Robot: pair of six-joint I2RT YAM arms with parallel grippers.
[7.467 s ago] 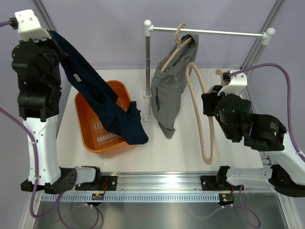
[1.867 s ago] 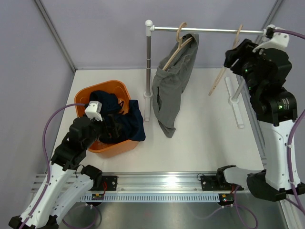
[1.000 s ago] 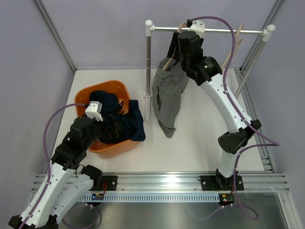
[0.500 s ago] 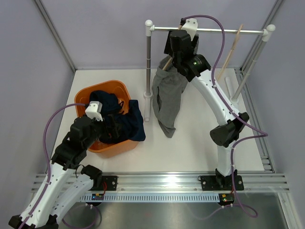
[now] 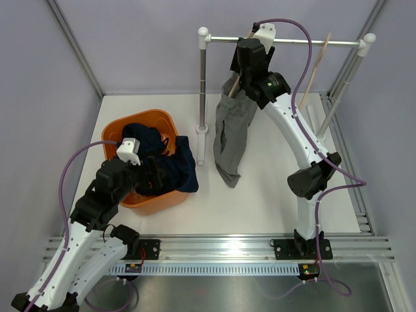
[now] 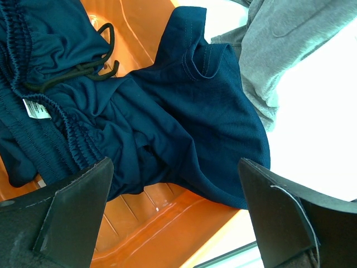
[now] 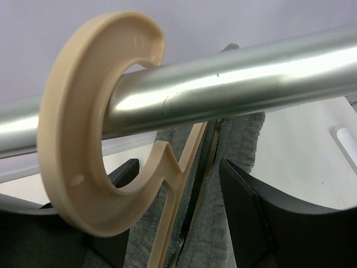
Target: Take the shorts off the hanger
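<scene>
The grey shorts (image 5: 231,136) hang from a beige hanger (image 5: 232,85) hooked over the steel rail (image 5: 299,43). My right gripper (image 5: 246,70) is at the hanger's neck, just under the rail. In the right wrist view its jaws (image 7: 177,167) stand apart on either side of the hanger (image 7: 61,139) neck and the grey waistband (image 7: 234,145); the right finger touches cloth. The navy shorts (image 5: 172,166) lie in the orange tub (image 5: 140,198), one leg draped over its rim. My left gripper (image 5: 146,172) hovers open over the navy shorts (image 6: 184,111) and tub (image 6: 162,223), holding nothing.
An empty beige hanger (image 5: 315,65) hangs slanted near the rail's right end. The rack's left post (image 5: 202,91) stands between tub and grey shorts; the right post (image 5: 344,84) leans by the table's right edge. White table shows around the tub.
My right arm swung from the rail's right end to the grey shorts' hanger and settled at its neck. The grey shorts now hang narrower and turned. The left arm came down over the tub and opened its gripper.
</scene>
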